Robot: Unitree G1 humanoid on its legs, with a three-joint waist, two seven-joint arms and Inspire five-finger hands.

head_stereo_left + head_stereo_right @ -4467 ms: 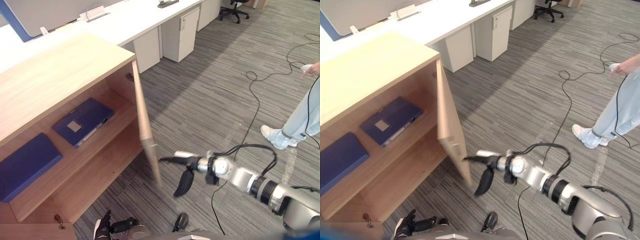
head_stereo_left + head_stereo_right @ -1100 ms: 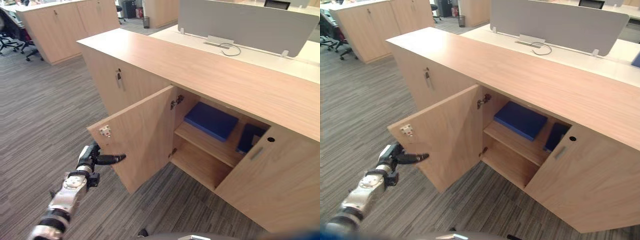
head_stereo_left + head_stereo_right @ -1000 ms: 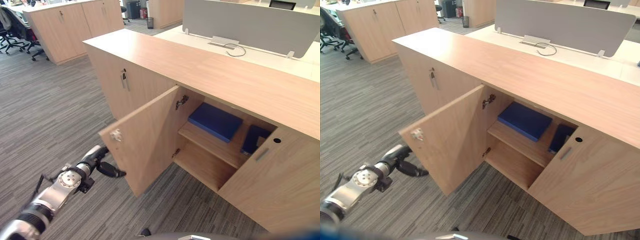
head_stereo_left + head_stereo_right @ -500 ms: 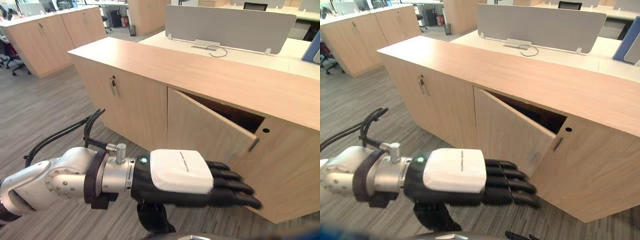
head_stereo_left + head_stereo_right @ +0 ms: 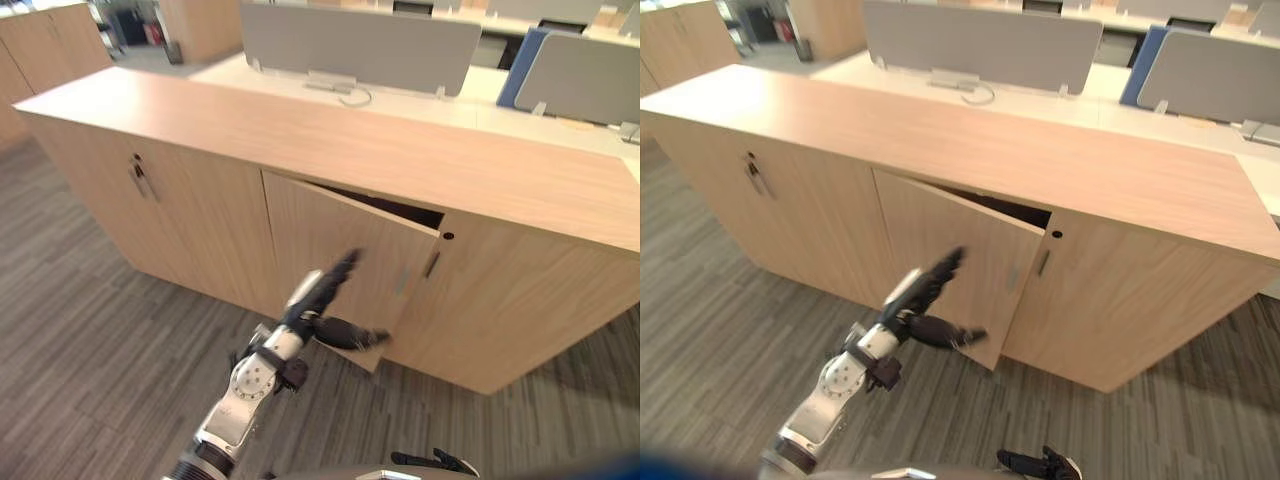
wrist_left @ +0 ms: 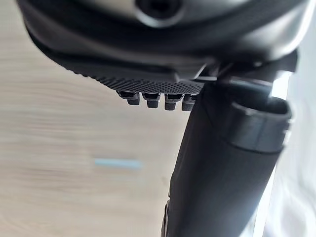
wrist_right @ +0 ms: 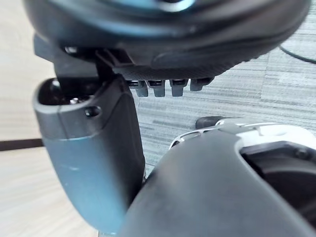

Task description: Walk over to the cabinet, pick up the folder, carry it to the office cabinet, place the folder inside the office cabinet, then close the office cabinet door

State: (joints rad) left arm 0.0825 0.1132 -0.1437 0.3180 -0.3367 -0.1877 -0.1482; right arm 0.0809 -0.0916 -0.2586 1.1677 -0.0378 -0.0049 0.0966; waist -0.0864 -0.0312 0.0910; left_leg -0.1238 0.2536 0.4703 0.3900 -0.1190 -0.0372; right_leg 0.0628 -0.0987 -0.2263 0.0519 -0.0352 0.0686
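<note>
The wooden office cabinet (image 5: 420,165) stands in front of me. Its middle door (image 5: 330,235) is ajar by a narrow gap at its right edge, with only darkness showing behind it. My left hand (image 5: 305,315) is open, its straight fingers (image 5: 940,270) pointing toward the door's front and the thumb sticking out to the right. In the left wrist view the pale wood of the door (image 6: 69,148) sits right past the hand (image 6: 163,44). The folder is hidden behind the door. My right hand (image 5: 1038,463) hangs low near the floor, fingers relaxed and holding nothing.
A shut door with a metal handle (image 5: 137,178) lies left of the ajar one, and another shut door (image 5: 520,290) lies to its right. Behind the cabinet stand white desks with grey dividers (image 5: 355,45). Grey striped carpet (image 5: 90,350) covers the floor.
The door has swung from half open to nearly shut. My left hand moved away from the camera and is now in front of the door. The camera also shifted.
</note>
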